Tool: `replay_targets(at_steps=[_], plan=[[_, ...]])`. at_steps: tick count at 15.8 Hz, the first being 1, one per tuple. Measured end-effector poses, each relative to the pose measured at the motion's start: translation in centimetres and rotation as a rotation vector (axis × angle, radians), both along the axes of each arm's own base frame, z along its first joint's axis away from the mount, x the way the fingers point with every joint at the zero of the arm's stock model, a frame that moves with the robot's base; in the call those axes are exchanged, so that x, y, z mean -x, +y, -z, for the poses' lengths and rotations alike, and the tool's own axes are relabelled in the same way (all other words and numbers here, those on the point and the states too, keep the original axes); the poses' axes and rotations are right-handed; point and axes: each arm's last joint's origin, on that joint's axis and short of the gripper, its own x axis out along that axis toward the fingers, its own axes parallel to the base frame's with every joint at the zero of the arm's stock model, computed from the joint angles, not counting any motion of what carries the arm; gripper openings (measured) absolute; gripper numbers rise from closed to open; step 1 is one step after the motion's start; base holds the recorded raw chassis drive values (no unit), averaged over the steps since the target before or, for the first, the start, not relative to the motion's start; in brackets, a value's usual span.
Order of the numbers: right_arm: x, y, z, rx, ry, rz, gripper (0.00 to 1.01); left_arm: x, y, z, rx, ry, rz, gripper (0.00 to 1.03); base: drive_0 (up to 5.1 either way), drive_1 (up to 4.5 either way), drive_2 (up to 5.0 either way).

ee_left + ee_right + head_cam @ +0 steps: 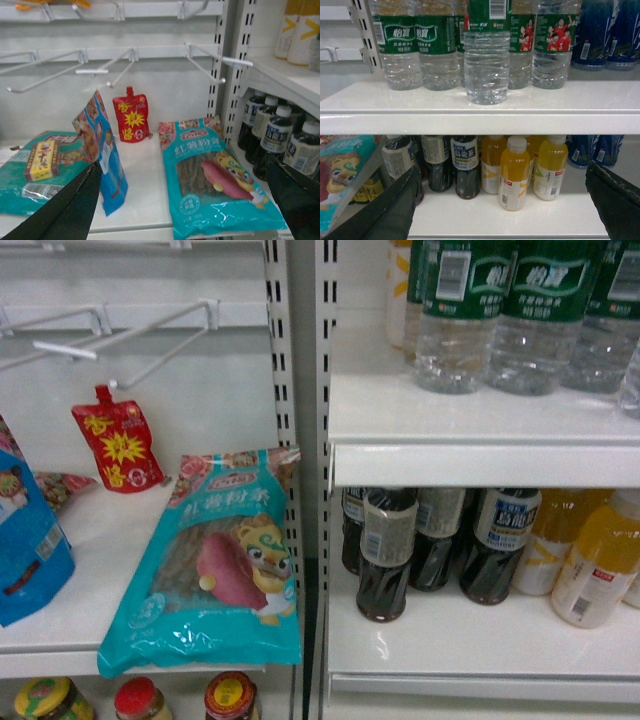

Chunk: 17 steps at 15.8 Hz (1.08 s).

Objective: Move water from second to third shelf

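Observation:
Several water bottles (486, 65) stand on the upper white shelf (480, 107); they are clear and ribbed, with green labels. One stands in front of the row, near the shelf edge. In the head view the water bottles (528, 325) are at the top right. My right gripper (501, 165) is open, with its dark fingers (380, 210) low in front of the shelf below, level with the drinks there. It holds nothing. My left gripper (182, 164) is open too, facing the snack shelf to the left. Neither gripper shows in the head view.
The lower shelf (510, 215) holds dark tea bottles (465, 165), yellow juice bottles (514, 172) and blue bottles (592, 150). Left of the slotted upright (300, 440) lie a teal snack bag (220, 560), a red pouch (118, 445) and a blue bag (102, 150). Wire hooks (205, 65) stick out above.

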Motion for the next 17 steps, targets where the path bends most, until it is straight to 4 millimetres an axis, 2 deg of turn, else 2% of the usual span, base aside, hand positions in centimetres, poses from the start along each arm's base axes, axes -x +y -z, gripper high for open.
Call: replay_targets(at_steps=[17], plan=[[0.0, 0.0, 0.01, 0.0, 0.001, -0.001, 0.98, 0.0, 0.0, 0.03, 0.0, 0.003, 0.002, 0.98, 0.0, 0.0, 0.0]])
